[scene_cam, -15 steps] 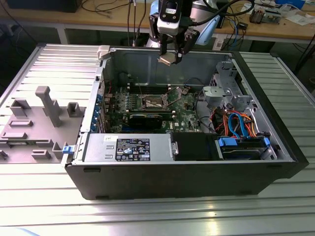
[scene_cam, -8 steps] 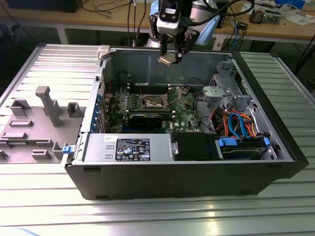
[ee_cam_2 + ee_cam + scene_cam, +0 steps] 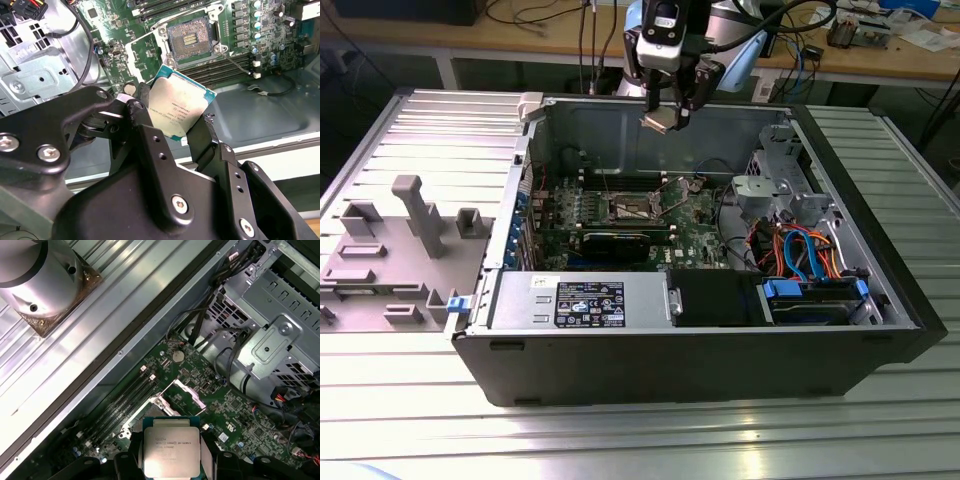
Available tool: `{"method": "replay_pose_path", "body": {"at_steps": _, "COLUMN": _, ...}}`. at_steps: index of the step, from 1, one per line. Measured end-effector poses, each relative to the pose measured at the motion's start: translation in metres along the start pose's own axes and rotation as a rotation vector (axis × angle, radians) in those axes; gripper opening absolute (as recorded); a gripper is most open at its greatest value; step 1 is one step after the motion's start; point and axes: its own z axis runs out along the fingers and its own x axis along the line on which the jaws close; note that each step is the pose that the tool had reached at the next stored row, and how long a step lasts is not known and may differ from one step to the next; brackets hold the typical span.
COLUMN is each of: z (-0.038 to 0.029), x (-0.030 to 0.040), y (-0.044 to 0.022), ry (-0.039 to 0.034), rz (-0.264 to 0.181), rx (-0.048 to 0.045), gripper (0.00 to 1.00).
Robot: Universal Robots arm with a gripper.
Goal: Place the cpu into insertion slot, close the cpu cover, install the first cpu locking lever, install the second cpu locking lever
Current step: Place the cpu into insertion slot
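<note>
While it hangs above the open case (image 3: 670, 350), the cpu (image 3: 180, 110) sits clamped by opposite edges between the two black fingers (image 3: 201, 141) of the gripper (image 3: 173, 116), well clear of the exposed insertion slot (image 3: 192, 37) on the green board (image 3: 145, 30) below.

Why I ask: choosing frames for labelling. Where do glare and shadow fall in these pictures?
In the exterior view, lamp glare streaks the ribbed table, while the computer case's front wall is dark. In the first wrist view, bright streaks run along the table's ribs. In the second wrist view, the chip gripped by the pincer gleams softly, and the pincer's black body sits in shadow.
</note>
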Motion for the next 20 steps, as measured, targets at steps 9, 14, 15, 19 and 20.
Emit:
{"method": "replay_pose_path", "body": {"at_steps": 9, "z": 0.0000, "x": 0.0000, "y": 0.0000, "ry": -0.0014, "rz": 0.016, "rx": -0.0003, "gripper": 0.54}}
{"method": "replay_pose_path", "body": {"at_steps": 14, "z": 0.0000, "x": 0.0000, "y": 0.0000, "ry": -0.0019, "rz": 0.021, "rx": -0.0004, "gripper": 0.54}}
{"method": "replay_pose_path", "body": {"at_steps": 15, "z": 0.0000, "x": 0.0000, "y": 0.0000, "ry": -0.0019, "rz": 0.022, "rx": -0.0004, "gripper": 0.54}}
{"method": "replay_pose_path", "body": {"at_steps": 19, "z": 0.0000, "x": 0.0000, "y": 0.0000, "ry": -0.0022, "rz": 0.024, "rx": -0.0004, "gripper": 0.54}}
{"method": "replay_pose_path", "body": {"at_steps": 20, "z": 0.0000, "x": 0.0000, "y": 0.0000, "ry": -0.0022, "rz": 0.025, "rx": -0.0004, "gripper": 0.54}}
